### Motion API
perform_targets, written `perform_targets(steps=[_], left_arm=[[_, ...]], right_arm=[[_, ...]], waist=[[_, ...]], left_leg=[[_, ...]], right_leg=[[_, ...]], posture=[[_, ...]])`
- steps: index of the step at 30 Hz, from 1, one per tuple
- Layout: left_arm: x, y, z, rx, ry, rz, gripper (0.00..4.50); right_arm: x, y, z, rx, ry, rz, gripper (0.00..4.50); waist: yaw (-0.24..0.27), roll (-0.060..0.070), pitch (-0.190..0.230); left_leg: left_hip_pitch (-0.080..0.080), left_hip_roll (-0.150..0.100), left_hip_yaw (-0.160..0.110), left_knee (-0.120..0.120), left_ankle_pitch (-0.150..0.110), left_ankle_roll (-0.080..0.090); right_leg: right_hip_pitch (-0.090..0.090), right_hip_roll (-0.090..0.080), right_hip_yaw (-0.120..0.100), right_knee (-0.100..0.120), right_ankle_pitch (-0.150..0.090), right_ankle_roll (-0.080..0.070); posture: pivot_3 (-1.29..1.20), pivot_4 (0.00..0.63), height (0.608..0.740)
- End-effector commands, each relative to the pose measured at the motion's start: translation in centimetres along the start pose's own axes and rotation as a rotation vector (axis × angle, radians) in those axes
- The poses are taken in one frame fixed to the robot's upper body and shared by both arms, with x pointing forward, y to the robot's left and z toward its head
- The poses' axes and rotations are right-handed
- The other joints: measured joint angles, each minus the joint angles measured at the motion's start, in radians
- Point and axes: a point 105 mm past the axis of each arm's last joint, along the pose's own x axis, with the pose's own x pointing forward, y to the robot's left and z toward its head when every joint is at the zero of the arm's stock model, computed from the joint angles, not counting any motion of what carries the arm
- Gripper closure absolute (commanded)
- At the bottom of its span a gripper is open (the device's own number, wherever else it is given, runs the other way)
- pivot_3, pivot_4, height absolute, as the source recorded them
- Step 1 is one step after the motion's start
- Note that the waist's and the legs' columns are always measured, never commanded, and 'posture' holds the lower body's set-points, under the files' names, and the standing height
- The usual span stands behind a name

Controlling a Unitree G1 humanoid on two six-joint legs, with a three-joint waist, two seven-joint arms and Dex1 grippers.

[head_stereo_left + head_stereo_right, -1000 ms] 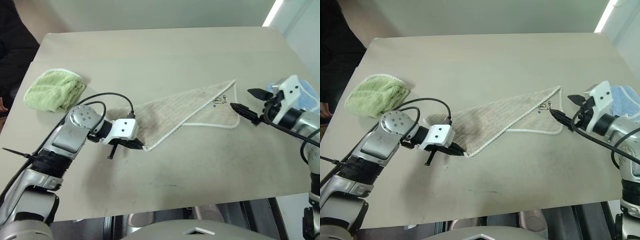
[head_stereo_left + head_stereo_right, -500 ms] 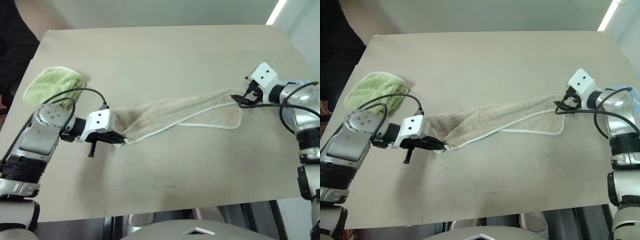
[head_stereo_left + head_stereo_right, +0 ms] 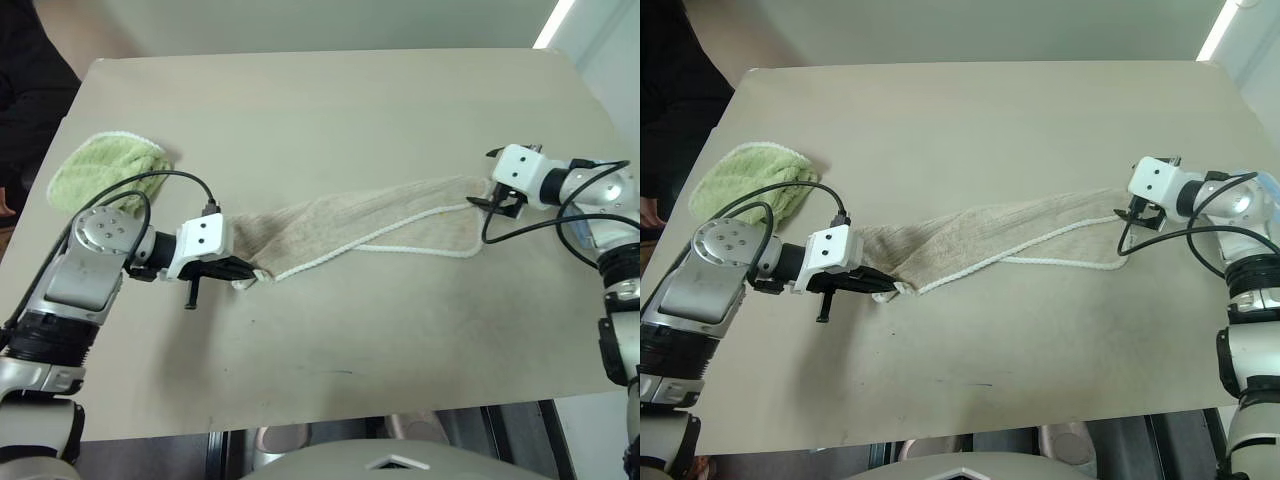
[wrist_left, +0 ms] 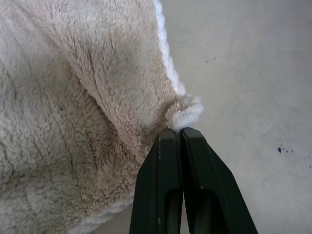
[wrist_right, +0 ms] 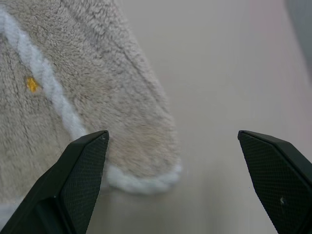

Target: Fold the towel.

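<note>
Soft, light, floppy towel (image 3: 370, 215) — left pincer (image 4: 181, 130) pinches one corded corner; right pincer (image 5: 170, 139) gapes wide around the far corner — grip there.

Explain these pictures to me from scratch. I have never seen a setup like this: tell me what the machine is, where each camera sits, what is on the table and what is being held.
This is a humanoid robot with two arms, each ending in a gripper of two black fingers. Two pictures come from cameras in its head, looking down over a beige table. The other two come from cameras on its wrists, looking along each gripper's fingers.

On the table lies a beige towel with white edging, stretched between the arms. A fluffy green cloth lies on the robot's far left.

The left gripper is shut, pinching one corner of the towel. The right gripper is wide open at the towel's other end, holding nothing; one finger lies over the cloth.
</note>
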Motion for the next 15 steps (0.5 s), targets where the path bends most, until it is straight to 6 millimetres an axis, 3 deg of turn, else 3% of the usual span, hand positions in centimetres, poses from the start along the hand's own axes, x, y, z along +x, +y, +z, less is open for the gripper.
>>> perform_targets(steps=[1,15], left_arm=[[-0.2,0.4,0.8,0.036,-0.006,0.012,4.47],[-0.3,0.7,1.2,0.045,-0.009,0.014,4.47]], right_arm=[[-0.9,-0.5,0.3,-0.059,-0.013,-0.014,0.00],[0.1,-0.1,-0.8,-0.186,0.062,-0.033,0.00]], waist=[[0.000,0.000,0.000],[-0.002,0.000,0.000]], left_leg=[[0.000,0.000,0.000,0.000,0.000,0.000],[0.000,0.000,0.000,0.000,0.000,0.000]], right_leg=[[0.000,0.000,0.000,0.000,0.000,0.000],[0.000,0.000,0.000,0.000,0.000,0.000]], posture=[[0.00,0.150,0.740],[0.00,0.150,0.740]])
